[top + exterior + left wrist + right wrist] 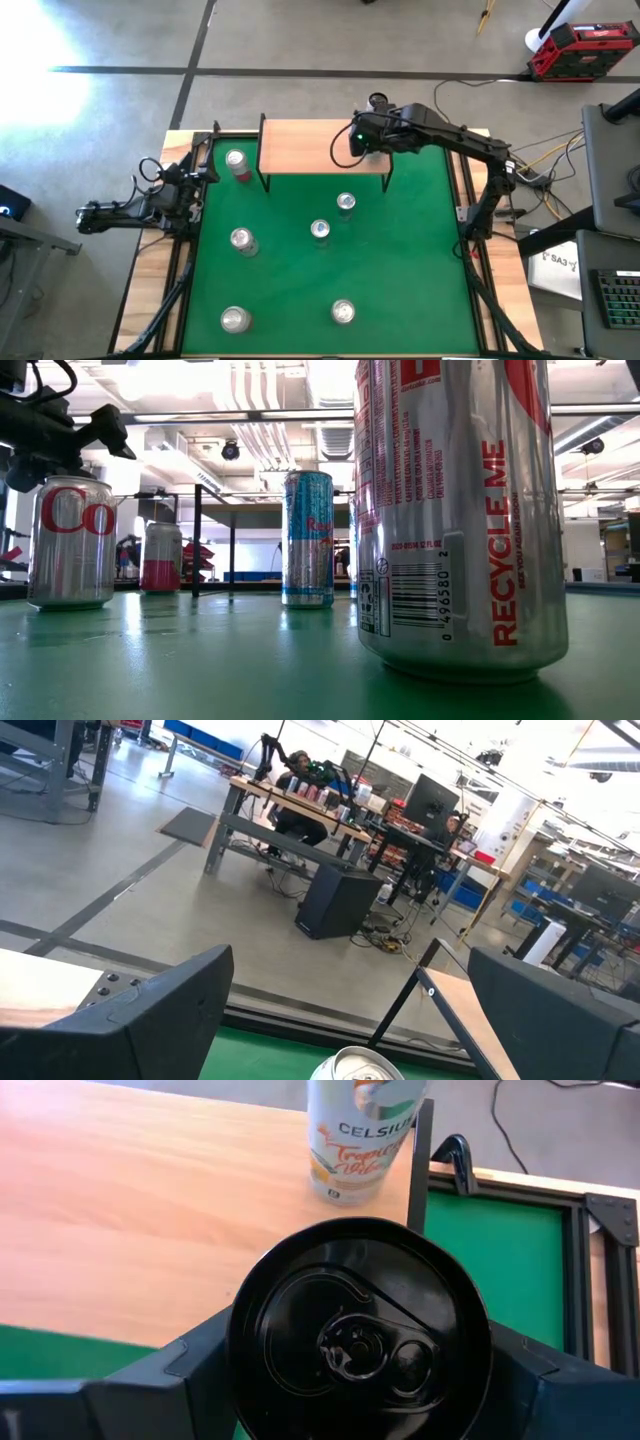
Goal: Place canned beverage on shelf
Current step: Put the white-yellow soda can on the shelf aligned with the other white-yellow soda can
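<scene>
Your right gripper (360, 1365) is clamped on a black can (360, 1335) over the shelf (300, 145), near a can reading "CELSIUS" (362, 1135). Your left gripper (350, 1010) waits wide open and empty at the counter's (400, 250) edge. The nearest can (455, 510) reads "RECYCLE ME".

Lighting: bright overhead ceiling strips (250, 415), washed-out glare patch on floor (40, 90). Sheen on green mat (200, 660). Nearest silver can (460, 510) looms, slightly soft. Shadows faint.
</scene>
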